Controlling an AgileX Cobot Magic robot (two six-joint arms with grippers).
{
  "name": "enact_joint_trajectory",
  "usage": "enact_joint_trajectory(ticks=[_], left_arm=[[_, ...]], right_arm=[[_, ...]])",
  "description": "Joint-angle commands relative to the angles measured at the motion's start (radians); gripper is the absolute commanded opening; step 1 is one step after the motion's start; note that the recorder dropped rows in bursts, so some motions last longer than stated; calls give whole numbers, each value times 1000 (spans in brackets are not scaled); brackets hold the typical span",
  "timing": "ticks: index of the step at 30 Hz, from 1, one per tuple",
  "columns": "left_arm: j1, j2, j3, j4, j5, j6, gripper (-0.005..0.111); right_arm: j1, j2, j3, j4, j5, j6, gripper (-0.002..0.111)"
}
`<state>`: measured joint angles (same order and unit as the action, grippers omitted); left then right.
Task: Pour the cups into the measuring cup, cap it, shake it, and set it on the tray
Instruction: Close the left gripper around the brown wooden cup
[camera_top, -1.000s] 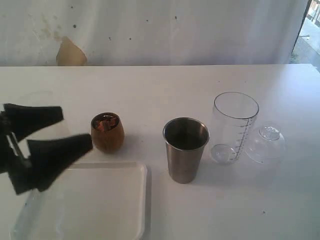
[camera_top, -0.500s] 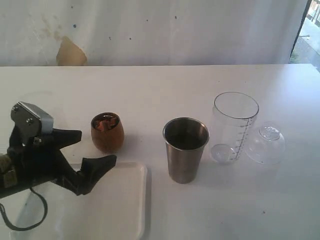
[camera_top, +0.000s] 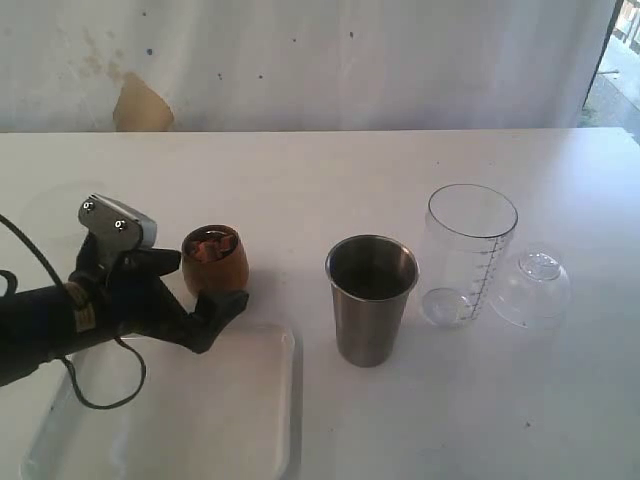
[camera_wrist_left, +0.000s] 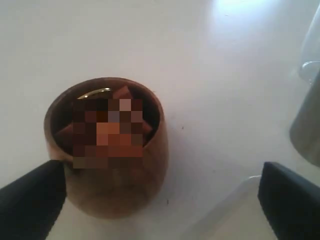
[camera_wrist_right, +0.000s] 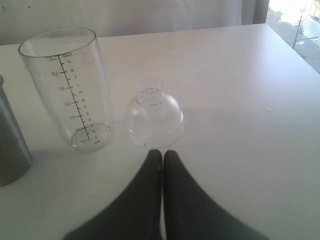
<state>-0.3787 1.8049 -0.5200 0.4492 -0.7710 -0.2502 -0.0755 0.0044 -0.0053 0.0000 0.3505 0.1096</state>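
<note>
The brown wooden cup (camera_top: 215, 266) (camera_wrist_left: 107, 150) stands upright left of centre, filled with reddish-brown pieces. My left gripper (camera_top: 208, 284) (camera_wrist_left: 160, 200) is open and low around it, one finger close to the cup's side and the other well clear of it over the tray corner. The empty steel tumbler (camera_top: 371, 298) (camera_wrist_right: 9, 145) stands mid-table. The clear measuring cup (camera_top: 470, 255) (camera_wrist_right: 67, 90) is upright and empty to its right, with the dome cap (camera_top: 532, 288) (camera_wrist_right: 154, 114) beside it. My right gripper (camera_wrist_right: 162, 154) is shut on nothing, held above the table well back from the cap, and is out of the exterior view.
The white tray (camera_top: 210, 430) (camera_wrist_left: 240, 212) lies at the front left, under my left arm, its corner just in front of the wooden cup. A black cable (camera_top: 95, 385) loops over the tray. A white wall (camera_top: 320, 60) runs behind the table.
My left gripper has swung in from the far left over the tray and dropped towards the wooden cup, its open fingers now flanking it. The cups and cap have not moved.
</note>
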Motion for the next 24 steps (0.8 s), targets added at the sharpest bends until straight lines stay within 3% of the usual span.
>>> enact_joint_trajectory(ticks=[1,24], left_arm=[[-8,34,-12,-93,-2,81,105],[-6,250,-202,-121,-21,147,105]], right_arm=[[-4,-4,5,0,0,0,0],[-4,-4,5,0,0,0,0]])
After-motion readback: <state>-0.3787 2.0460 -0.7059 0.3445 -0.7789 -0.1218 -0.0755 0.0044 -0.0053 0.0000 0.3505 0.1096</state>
